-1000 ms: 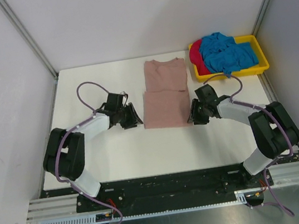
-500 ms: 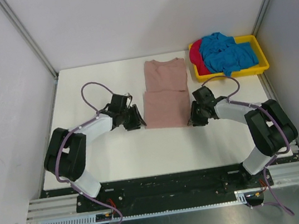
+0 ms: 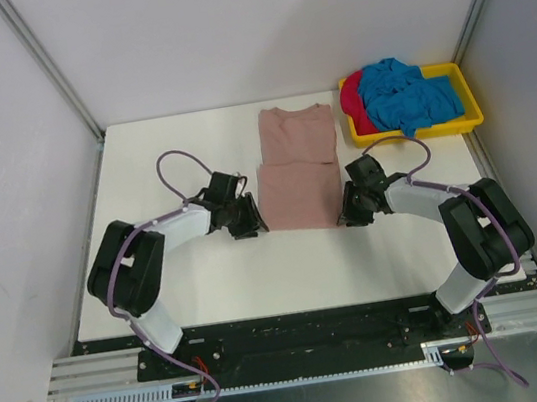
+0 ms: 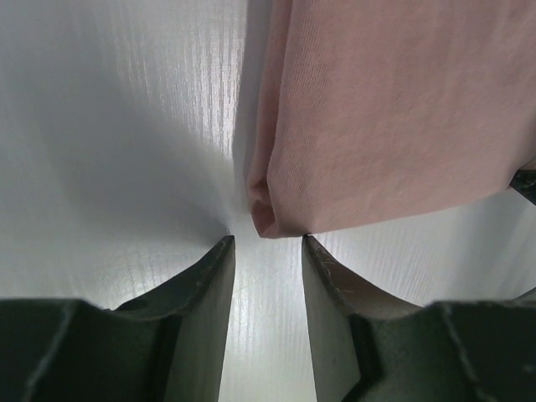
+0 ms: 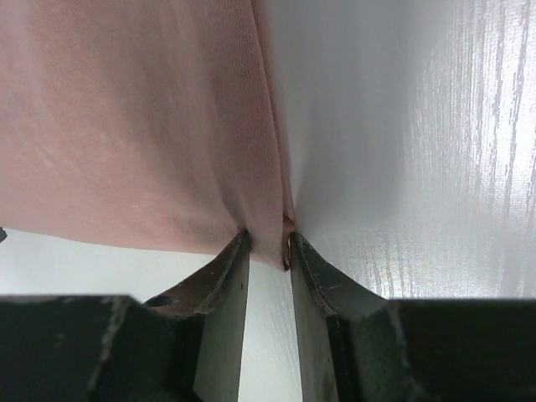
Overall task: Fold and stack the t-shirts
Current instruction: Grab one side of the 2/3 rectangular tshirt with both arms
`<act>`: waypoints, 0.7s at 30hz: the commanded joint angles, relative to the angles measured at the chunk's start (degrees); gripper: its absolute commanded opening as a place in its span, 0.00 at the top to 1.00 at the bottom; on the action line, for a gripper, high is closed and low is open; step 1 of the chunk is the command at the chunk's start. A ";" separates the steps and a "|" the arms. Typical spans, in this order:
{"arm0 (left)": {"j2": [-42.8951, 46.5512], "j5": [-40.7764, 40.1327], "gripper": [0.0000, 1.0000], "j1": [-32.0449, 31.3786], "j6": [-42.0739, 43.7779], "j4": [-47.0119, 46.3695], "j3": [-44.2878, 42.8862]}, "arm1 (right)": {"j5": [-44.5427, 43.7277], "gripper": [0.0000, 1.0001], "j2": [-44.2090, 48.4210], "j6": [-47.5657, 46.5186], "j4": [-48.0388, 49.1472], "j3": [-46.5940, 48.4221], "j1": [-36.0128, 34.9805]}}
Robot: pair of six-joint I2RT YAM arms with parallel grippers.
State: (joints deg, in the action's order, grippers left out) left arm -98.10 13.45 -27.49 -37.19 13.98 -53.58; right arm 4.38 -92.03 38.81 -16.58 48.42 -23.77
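Garment in work: pink t-shirt (image 3: 295,172), folded to a narrow strip and lying flat at the middle of the white bench (image 3: 172,165). Its long axis runs straight away from the arm bases, neckline at the far end.

Left claw (image 3: 248,216): low on the bench at the shirt's near-left corner. The jaws stand apart with nothing between them. In the wrist view the corner sits just ahead of the fingertips (image 4: 219,251), slightly toward the right-hand finger.

Right claw (image 3: 352,204): at the near-right corner. The jaws are drawn narrow, the doubled cloth edge only reaches the mouth of the gap between them, and it is not clamped.

Governing relation: each claw has its own near corner directly ahead, and the shirt's length extends beyond both. The left needs only a short advance to take its corner. A fold of the near end over the far end seems the likely step.

Other stock: blue t-shirt (image 3: 404,95) and red t-shirt (image 3: 352,97), crumpled in the yellow tray (image 3: 473,117) at the far right, well apart from both claws.
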 commanded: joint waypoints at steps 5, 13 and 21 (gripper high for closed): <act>-0.41 -2.14 0.57 -0.82 -3.13 -4.96 -1.35 | -1.20 0.69 -1.00 -0.22 0.26 -0.58 -0.10; 1.53 -3.87 0.58 -0.75 -3.37 -5.34 0.19 | -1.13 0.69 -1.05 -0.38 0.42 -0.79 0.25; -1.03 -4.79 0.61 -0.79 -3.78 -5.40 -0.44 | -1.15 0.69 -1.21 -0.65 0.38 -0.99 0.41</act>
State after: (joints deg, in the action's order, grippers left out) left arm -98.63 10.26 -27.99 -40.29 10.35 -53.54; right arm 4.40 -92.09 38.79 -16.47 48.42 -23.59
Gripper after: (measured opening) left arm 0.394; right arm 0.307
